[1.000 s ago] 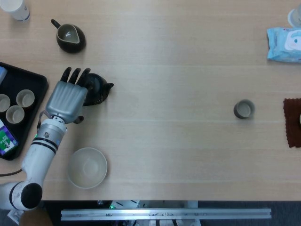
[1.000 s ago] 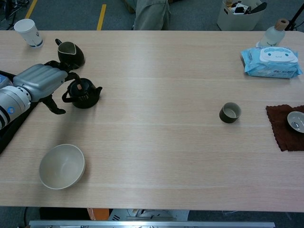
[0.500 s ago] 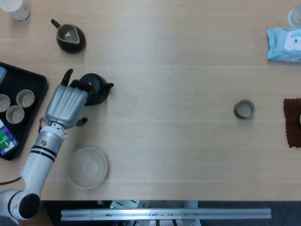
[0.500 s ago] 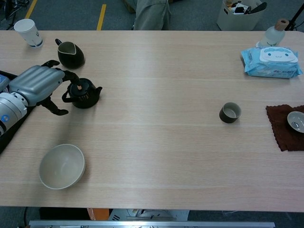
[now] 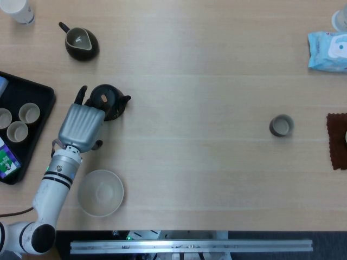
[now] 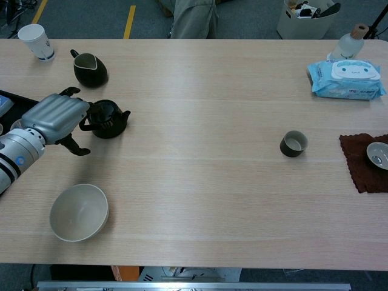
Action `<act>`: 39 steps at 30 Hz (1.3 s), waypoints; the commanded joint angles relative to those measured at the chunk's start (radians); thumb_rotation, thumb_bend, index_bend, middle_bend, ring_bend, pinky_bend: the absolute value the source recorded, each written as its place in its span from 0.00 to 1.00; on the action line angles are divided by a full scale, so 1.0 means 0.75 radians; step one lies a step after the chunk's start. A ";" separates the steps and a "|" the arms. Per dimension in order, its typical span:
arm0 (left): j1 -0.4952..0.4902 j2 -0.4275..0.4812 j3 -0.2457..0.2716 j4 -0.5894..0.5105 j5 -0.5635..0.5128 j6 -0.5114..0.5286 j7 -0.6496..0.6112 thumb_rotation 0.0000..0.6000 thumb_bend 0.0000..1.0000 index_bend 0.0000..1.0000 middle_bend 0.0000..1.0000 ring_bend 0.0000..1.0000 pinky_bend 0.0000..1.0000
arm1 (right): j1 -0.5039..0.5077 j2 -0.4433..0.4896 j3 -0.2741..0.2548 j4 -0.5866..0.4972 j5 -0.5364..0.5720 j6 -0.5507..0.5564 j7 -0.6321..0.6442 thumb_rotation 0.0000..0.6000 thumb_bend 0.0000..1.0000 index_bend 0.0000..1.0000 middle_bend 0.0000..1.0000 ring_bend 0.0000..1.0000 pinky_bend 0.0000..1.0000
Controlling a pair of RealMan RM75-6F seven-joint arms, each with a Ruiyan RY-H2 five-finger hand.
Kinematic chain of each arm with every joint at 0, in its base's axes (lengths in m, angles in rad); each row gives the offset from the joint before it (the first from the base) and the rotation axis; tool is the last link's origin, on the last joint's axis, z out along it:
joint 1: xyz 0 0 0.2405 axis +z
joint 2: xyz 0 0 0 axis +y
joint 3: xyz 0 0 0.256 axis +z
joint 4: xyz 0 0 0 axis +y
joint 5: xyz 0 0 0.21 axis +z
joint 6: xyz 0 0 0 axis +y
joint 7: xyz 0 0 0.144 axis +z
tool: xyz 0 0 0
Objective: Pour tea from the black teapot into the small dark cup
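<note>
Left robot hand nearer, off black teapot

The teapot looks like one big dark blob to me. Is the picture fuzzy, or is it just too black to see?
Head view: the black teapot is so dark its details merge, and the left hand covers part of it. Chest view: sharper, with spout and a soft shadow on the table visible.

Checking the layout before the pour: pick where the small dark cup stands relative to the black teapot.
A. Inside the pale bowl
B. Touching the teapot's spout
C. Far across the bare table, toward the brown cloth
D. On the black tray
C: the small dark cup stands alone on the table near the brown cloth, far from the black teapot by the left hand.
</note>
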 commanded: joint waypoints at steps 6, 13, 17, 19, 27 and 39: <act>0.013 -0.018 0.004 0.010 0.002 -0.009 0.034 1.00 0.14 0.33 0.35 0.29 0.01 | -0.005 -0.003 -0.005 0.002 0.007 0.003 0.002 1.00 0.07 0.34 0.33 0.26 0.28; 0.028 0.001 0.025 0.010 0.006 -0.029 0.054 1.00 0.14 0.34 0.37 0.31 0.01 | -0.009 -0.007 -0.008 -0.001 0.016 0.004 -0.003 1.00 0.07 0.34 0.33 0.26 0.28; 0.038 0.021 0.036 0.008 0.005 -0.036 0.061 1.00 0.14 0.35 0.38 0.31 0.01 | -0.010 -0.007 -0.007 -0.005 0.018 0.007 -0.007 1.00 0.07 0.34 0.33 0.26 0.28; 0.044 0.031 0.039 0.004 0.003 -0.038 0.060 1.00 0.14 0.35 0.38 0.31 0.01 | -0.010 -0.007 -0.007 -0.007 0.018 0.008 -0.008 1.00 0.07 0.34 0.33 0.26 0.28; 0.054 0.019 0.041 0.017 0.001 -0.076 0.043 1.00 0.14 0.36 0.39 0.31 0.01 | -0.010 -0.009 -0.010 -0.010 0.019 0.007 -0.010 1.00 0.07 0.34 0.33 0.26 0.28; 0.048 0.006 0.031 0.041 -0.014 -0.122 0.045 1.00 0.14 0.42 0.44 0.35 0.01 | -0.013 -0.010 -0.011 -0.008 0.030 0.005 -0.009 1.00 0.07 0.34 0.33 0.26 0.28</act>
